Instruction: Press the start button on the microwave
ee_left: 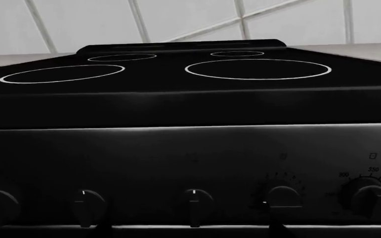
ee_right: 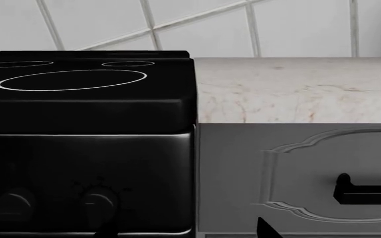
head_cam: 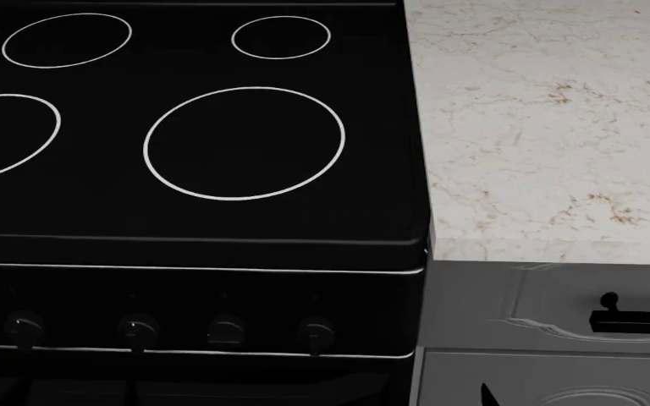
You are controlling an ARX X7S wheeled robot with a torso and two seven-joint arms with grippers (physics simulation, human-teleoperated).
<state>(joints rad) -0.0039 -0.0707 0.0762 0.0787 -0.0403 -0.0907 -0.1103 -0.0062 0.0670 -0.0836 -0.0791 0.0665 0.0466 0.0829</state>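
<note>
No microwave or start button in any view, only the black glass-top stove (head_cam: 190, 169) beside a pale marble counter (head_cam: 551, 127). Only dark fingertip slivers show at the wrist views' edges, so jaw opening on either gripper: cannot tell, nothing seen held. Best move, I'd judge: turn head and base to find the microwave before reaching.

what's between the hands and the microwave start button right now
Cannot say: no view shows the microwave or its button. The views show only the stove, its knobs, the counter and a drawer. Hand tips barely show at frame edges.

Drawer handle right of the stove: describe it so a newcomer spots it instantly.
Start at the black stove, then move right to the marble countertop. Just beneath it is a grey drawer front carrying a black handle: a horizontal bar on two posts, unlike the stove's round knobs.
</note>
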